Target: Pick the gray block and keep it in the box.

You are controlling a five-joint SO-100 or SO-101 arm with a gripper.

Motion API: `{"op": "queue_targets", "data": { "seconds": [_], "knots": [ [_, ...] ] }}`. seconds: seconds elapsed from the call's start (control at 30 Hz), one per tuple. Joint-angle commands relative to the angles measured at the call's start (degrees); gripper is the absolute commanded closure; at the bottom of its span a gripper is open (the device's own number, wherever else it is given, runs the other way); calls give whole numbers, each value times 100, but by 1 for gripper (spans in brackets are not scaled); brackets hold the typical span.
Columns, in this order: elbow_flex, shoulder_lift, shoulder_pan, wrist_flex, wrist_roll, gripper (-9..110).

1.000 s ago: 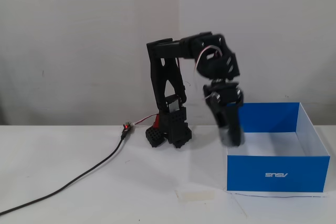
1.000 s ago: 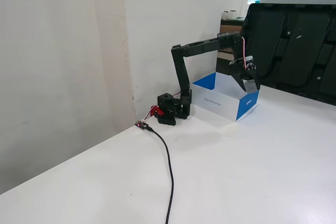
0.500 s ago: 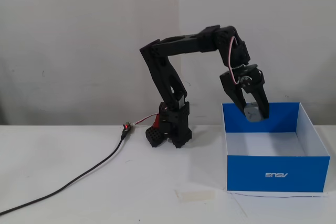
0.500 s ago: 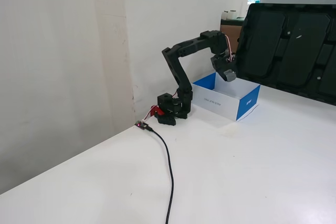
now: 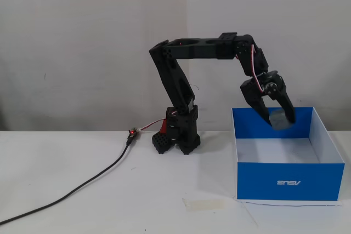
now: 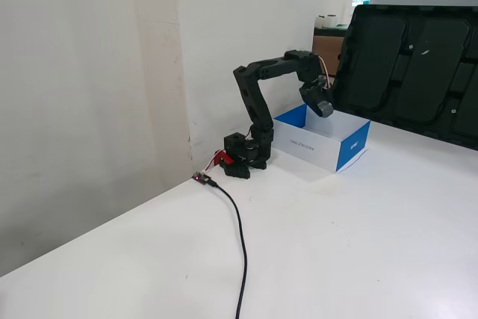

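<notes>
The black arm reaches from its base over the blue box (image 5: 290,182), which has white inner walls and white lettering on its near wall. The gripper (image 5: 279,119) points down above the box's back part and is opening around the small gray block (image 5: 278,119), just above the rim. In the other fixed view the gripper (image 6: 324,109) hangs over the box (image 6: 351,147) with the gray block (image 6: 324,108) between its fingers.
The arm's base (image 5: 178,135) stands on the white table left of the box. A black cable (image 5: 82,187) runs from the base toward the front left. A large black panel (image 6: 414,65) stands behind the box. A white wall backs the table.
</notes>
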Motion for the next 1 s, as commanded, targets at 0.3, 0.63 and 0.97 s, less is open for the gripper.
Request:
{"op": "queue_targets", "data": {
  "seconds": [0.3, 0.63, 0.97],
  "knots": [
    [-246, 457, 431, 211, -466, 93],
    [-211, 1591, 2786, 1046, -1521, 99],
    [615, 2347, 5748, 782, -2268, 99]
  ]
}}
